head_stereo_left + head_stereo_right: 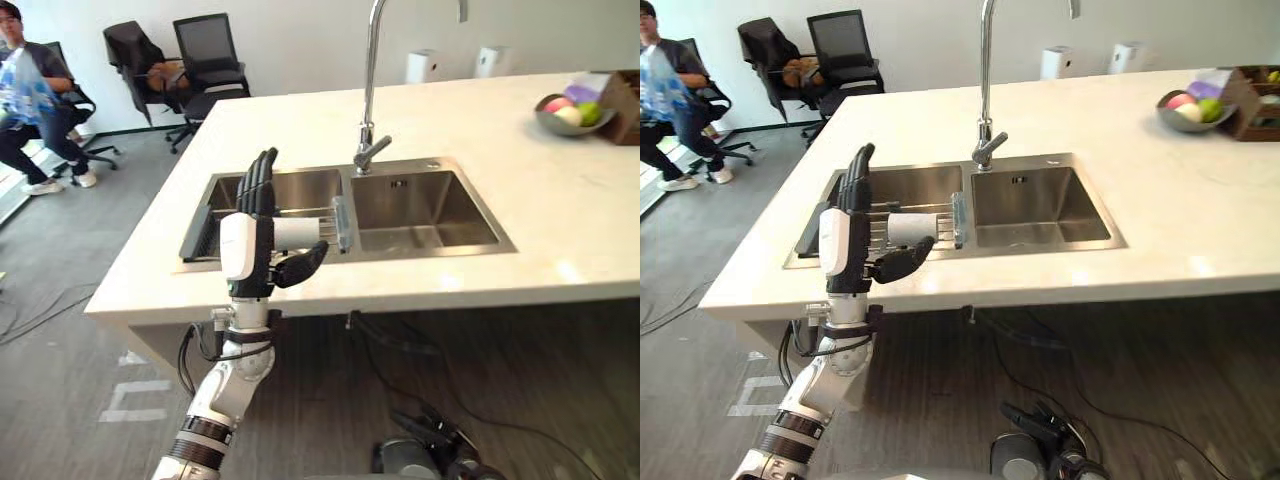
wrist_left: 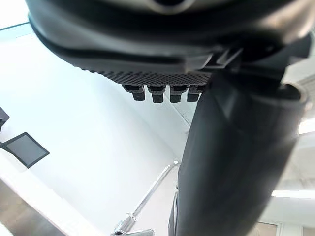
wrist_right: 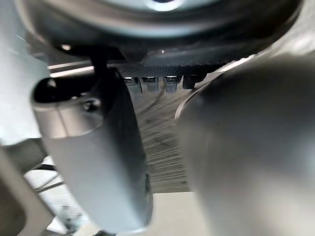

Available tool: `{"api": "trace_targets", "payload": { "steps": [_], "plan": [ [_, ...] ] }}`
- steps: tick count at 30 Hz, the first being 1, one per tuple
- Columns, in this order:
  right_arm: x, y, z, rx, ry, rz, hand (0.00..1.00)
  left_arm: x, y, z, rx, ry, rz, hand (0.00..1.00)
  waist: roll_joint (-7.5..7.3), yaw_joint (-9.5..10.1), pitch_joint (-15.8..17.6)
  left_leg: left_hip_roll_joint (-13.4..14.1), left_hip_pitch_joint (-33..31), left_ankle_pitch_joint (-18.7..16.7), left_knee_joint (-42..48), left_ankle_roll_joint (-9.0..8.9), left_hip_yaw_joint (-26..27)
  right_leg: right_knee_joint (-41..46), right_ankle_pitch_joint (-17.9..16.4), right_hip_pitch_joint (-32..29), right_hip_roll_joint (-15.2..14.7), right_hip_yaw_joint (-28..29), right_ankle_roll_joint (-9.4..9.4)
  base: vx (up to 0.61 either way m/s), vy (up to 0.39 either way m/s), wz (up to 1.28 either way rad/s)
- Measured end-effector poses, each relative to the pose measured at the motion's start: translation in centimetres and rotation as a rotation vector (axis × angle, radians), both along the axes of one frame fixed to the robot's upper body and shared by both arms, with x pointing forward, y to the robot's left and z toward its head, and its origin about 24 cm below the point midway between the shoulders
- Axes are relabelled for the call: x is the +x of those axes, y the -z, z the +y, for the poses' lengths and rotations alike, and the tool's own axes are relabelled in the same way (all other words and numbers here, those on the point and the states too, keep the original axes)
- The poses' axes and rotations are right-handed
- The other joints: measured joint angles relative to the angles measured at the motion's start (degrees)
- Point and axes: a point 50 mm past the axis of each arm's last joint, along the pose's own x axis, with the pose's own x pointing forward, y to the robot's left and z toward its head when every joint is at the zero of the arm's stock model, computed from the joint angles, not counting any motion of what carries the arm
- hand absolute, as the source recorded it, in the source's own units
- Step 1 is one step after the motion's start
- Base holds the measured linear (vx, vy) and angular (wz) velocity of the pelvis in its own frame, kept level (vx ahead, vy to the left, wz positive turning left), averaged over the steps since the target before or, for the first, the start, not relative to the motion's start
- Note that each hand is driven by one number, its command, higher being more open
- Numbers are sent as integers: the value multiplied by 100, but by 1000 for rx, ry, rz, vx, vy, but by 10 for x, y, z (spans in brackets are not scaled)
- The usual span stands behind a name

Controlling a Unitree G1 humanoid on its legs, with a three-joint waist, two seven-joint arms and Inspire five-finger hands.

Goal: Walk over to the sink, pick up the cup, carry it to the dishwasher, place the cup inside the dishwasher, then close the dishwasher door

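A white cup (image 1: 298,233) lies on its side on a wire rack (image 1: 335,222) across the left basin of a steel double sink (image 1: 430,205). My left hand (image 1: 250,235) is raised at the counter's near edge, just in front of the cup. Its fingers (image 1: 855,180) point straight up, and its thumb (image 1: 300,266) reaches out below the cup without closing on it. The left wrist view shows the thumb (image 2: 236,162) and a row of straight fingers (image 2: 157,91). My right hand (image 1: 432,440) hangs low over the floor, relaxed and holding nothing.
A tall faucet (image 1: 370,80) rises behind the sink in a white island counter (image 1: 560,230). A bowl of fruit (image 1: 568,112) and a brown box (image 1: 622,105) stand at the far right. Office chairs (image 1: 205,60) and a seated person (image 1: 30,110) are at the back left.
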Motion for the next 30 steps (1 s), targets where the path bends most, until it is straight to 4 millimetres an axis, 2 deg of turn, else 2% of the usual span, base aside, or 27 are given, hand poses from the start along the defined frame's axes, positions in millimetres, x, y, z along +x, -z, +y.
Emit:
{"api": "trace_targets", "payload": {
  "steps": [1, 2, 4, 5, 6, 7, 8, 9, 10, 12, 13, 14, 16, 17, 18, 24, 30],
  "plan": [
    [-4, 1, 0, 0, -11, 19, 100, -1, 1, -4, -4, 13, 11, 100, 2, 3, 4, 188, -198, 38, 556, -67, 78, -166, -8, 223, 71, -73, -31, 495, -380, 54],
    [-16, 3, 1, 4, -30, 70, 100, -3, 3, -11, 2, 49, 36, 100, -61, 57, -4, 672, -430, 20, 979, -31, 659, -690, 34, 857, 170, -298, -125, 383, -296, 36],
    [-21, 5, 2, 6, -31, 91, 100, -3, 2, -12, 14, 62, 40, 100, -103, 115, -55, 790, -450, 8, 390, 53, 1111, -1003, 61, 1115, 173, -337, -169, 309, -227, 19],
    [-23, 6, 0, 3, -27, 101, 100, -3, 0, -12, 18, 72, 39, 100, -91, 136, -131, 806, -508, 66, -347, 139, 1385, -1200, 75, 1217, 165, -362, -181, 322, -161, 8],
    [-23, 7, -1, -1, -22, 114, 100, -3, 0, -12, 21, 78, 48, 100, -82, 166, -180, 732, -533, 241, -1039, 176, 1442, -1252, 76, 1264, 142, -355, -182, 328, -118, 3],
    [-22, 8, -1, -3, -21, 115, 100, -2, 0, -11, 24, 80, 59, 100, -82, 194, -187, 641, -544, 378, -1346, 160, 1414, -1244, 76, 1261, 119, -333, -181, 318, -31, -10],
    [-20, 9, -2, -8, -18, 112, 100, 0, 3, -10, 41, 80, 84, 100, -92, 254, -186, 373, -527, 765, -2066, 137, 1238, -1230, 71, 1255, 64, -301, -174, 283, 27, -9],
    [-17, 9, -3, -13, -17, 108, 100, 3, 7, -8, 71, 77, 119, 100, -72, 256, -199, 71, -496, 1423, -2786, 196, 1079, -1169, 33, 1246, 37, -289, -110, 255, 51, -5],
    [-17, 9, -4, -19, -16, 106, 100, 4, 10, -7, 86, 75, 139, 100, -23, 257, -231, -46, -483, 1703, -3062, 231, 1067, -1092, -3, 1230, 51, -291, -53, 262, 89, 27],
    [-16, 9, -4, -15, 32, 79, 100, 8, 21, 2, 144, 64, 212, 100, -3, 138, -334, -39, -241, 1818, -3558, 257, 1161, -370, -90, 890, 27, -293, -5, 172, 75, 38],
    [-13, 9, -2, -10, 43, 61, 100, 9, 23, 7, 150, 54, 233, 100, -24, 132, -366, -46, -237, 1834, -3684, 252, 1162, -494, -208, 752, 13, -209, -7, 52, 8, 26],
    [-7, 9, 7, 17, 56, 36, 100, 11, 24, 20, 187, 33, 250, 100, -213, 112, -436, -210, -219, 1861, -3929, 207, 1145, -896, -141, 762, -103, -91, 112, 46, -22, 33],
    [-4, 9, 7, 13, 65, 33, 100, 13, 30, 24, 226, 50, 301, 100, -119, 73, -418, -206, -75, 1969, -4328, 53, 1122, -973, -144, 807, -38, -204, 107, 60, -29, 29],
    [-4, 10, 7, 13, 64, 41, 100, 13, 33, 26, 248, 61, 328, 100, -110, 112, -417, -211, -71, 1972, -4329, 52, 1126, -979, -144, 826, -37, -207, 108, -192, -16, 23],
    [-3, 10, 3, 0, -5, 66, 100, 12, 40, 42, 431, 170, 460, 100, 11, 15, -413, -231, -54, 2007, -4366, 72, 1120, -1256, 43, 978, -12, -307, 144, -270, 13, 17],
    [-5, 10, 2, -3, -12, 73, 100, 13, 40, 50, 479, 163, 476, 100, 18, -42, -410, -293, -94, 1982, -4370, 163, 1129, -1684, 342, 1126, -55, -306, 258, -92, 57, 2],
    [-5, 10, 2, -2, -13, 87, 100, 36, 44, 45, 582, 159, 536, 100, 21, -76, -416, -344, 9, 1909, -4373, 194, 1345, -1901, 461, 1214, -80, -98, 299, 34, 30, -15]
  ]
}}
